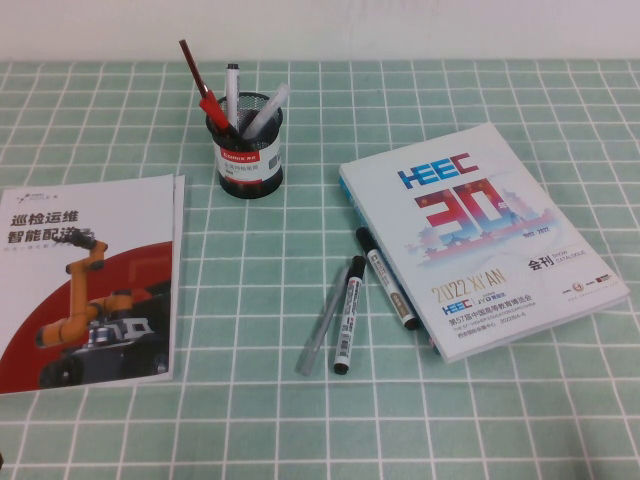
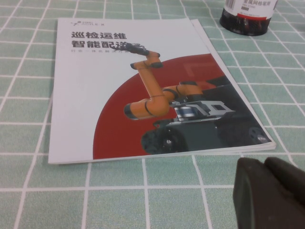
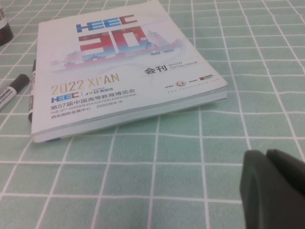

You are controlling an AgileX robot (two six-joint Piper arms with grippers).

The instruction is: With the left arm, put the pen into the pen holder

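Pen: the red-ended pen (image 1: pixel 214 108) seems to stand already in the pen holder (image 1: pixel 247 165), at the far middle of the surface (image 1: pixel 250 420); its barrel is hidden by the mesh.
Left hand: the left hand (image 2: pixel 267 191) hangs low at the near left, just off the near corner of the robot brochure (image 1: pixel 90 280), clenched on nothing.
Right hand: the right hand (image 3: pixel 271 191) hangs low at the near right, by the near corner of the catalogue (image 1: pixel 480 230), clenched and empty too.
Risk, wrong pick: any further reach could take a look-alike from the surface instead.
Risk, tipping: the cup looks light and crowded, so a nudge could knock it over.
Count, in the cup: four, I think: the pen, a thin dark-red stick pen (image 1: pixel 190 62) and two white markers (image 1: pixel 232 90).
Count, lying loose: three, namely two black-capped markers (image 1: pixel 348 315) and one grey pen (image 1: pixel 322 320).
Count, booklets: two.
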